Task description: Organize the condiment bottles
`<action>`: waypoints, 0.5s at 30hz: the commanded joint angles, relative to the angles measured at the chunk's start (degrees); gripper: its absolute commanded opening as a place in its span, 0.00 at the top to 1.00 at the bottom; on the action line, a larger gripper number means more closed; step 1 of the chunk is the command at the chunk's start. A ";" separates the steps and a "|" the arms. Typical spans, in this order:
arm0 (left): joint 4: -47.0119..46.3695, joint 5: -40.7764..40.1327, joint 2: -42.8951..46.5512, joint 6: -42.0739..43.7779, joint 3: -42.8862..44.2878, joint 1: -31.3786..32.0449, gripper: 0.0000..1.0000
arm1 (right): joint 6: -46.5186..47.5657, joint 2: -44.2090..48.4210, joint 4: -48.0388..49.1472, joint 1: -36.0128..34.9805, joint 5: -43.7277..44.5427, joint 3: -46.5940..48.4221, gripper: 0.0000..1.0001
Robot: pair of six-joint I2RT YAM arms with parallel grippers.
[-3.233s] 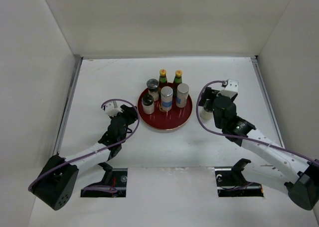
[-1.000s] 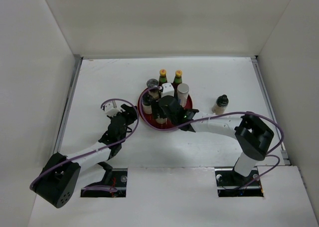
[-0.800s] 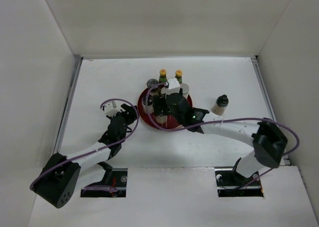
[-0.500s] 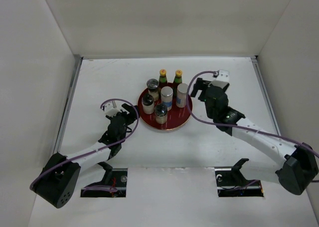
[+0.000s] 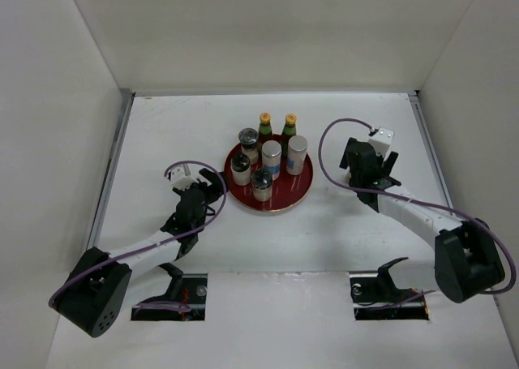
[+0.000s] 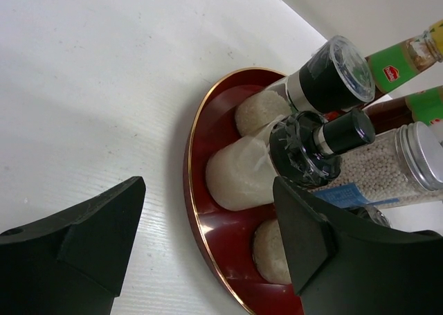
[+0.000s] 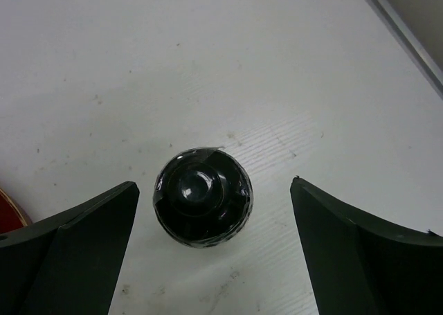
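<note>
While white walls [image 5: 49,77] box it, tabletop [image 5: 178,126] carries tray [image 5: 285,199] w/ bottles [image 5: 271,158].

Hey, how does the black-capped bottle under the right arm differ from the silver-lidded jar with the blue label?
The black-capped bottle stands alone on the table, off the red tray; the silver-lidded jar stands on it among other bottles. The black-capped bottle sits between the right arm's open fingers, untouched; the silver-lidded jar has no fingers around it. Caps: black versus silver. Both stand upright.

White table [image 5: 276,247] boxed in by plain white walls [image 5: 268,28].
</note>
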State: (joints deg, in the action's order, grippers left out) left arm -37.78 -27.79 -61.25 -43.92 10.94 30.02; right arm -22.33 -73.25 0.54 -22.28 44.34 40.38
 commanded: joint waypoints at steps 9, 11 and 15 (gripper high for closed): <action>-2.83 0.54 0.26 -0.73 -0.22 -0.10 0.26 | -2.20 -5.14 7.19 4.66 -10.59 2.25 0.16; -2.83 0.11 0.78 -0.47 -0.22 0.34 0.25 | -2.28 -5.23 8.34 4.58 -10.50 1.90 0.26; -2.83 0.02 0.17 -0.73 -0.30 -0.36 0.22 | -1.76 -3.92 9.05 4.49 -9.71 1.54 0.41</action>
State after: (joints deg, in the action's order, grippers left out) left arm -37.78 -27.79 -61.28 -43.97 10.94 30.02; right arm -23.88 -78.41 4.84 -18.02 34.81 40.58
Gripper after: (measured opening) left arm 0.772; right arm 0.669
